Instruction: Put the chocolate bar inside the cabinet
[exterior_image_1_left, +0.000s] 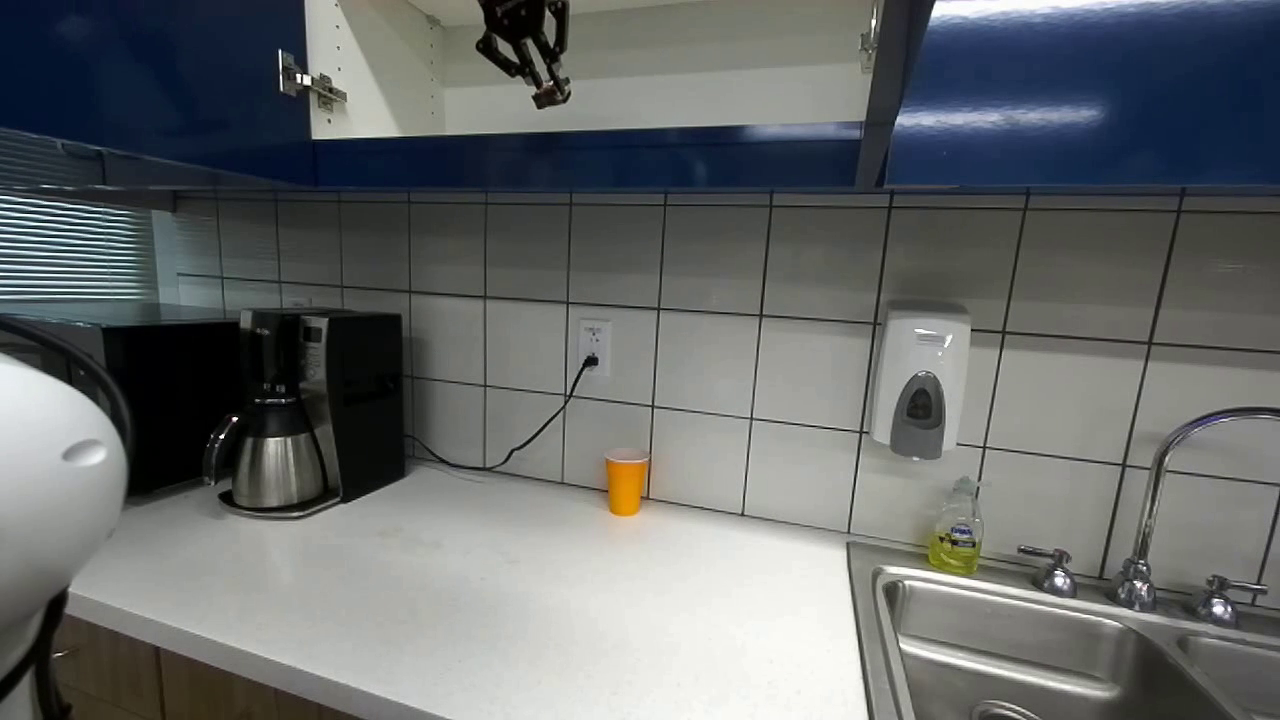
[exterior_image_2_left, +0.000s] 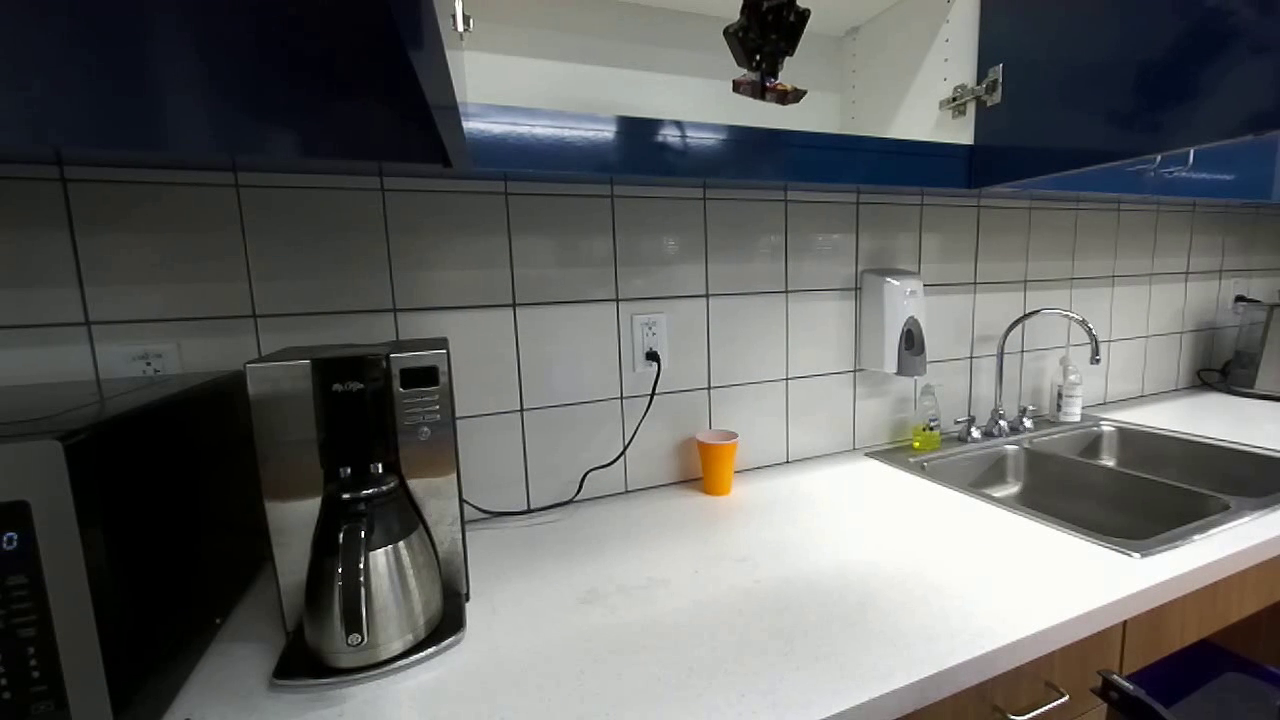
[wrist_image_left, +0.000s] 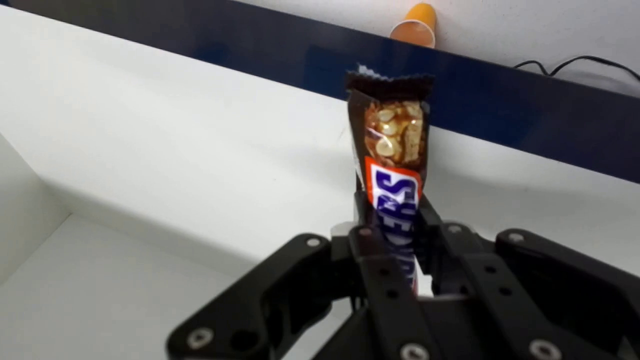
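At the open cabinet (exterior_image_1_left: 650, 80), the Snickers bar (wrist_image_left: 395, 135) is clamped across its width by the pincer (wrist_image_left: 392, 212), its long axis pointing across the blue front edge (wrist_image_left: 280, 46) in the wrist view; depth beyond that edge cannot be confirmed.

Two white streaks of glare cross the glossy dark blue door (exterior_image_1_left: 1090, 65) at the upper right of an exterior view. The smooth white table (exterior_image_2_left: 780, 580) is nearly washed out in places in both exterior views, while the white square-tiled wall (exterior_image_1_left: 715, 245) lies in grey shade just beneath the dark blue overhead cabinet (exterior_image_1_left: 590, 160). In the wrist view, faint, soft-edged shadows lie on the cabinet's white inside; the black jointed pincer (wrist_image_left: 392, 215) is dark and slightly blurred, and the slim dark brown wrapped chocolate bar (wrist_image_left: 392, 135) catches a pale glint at its crimped upper end.
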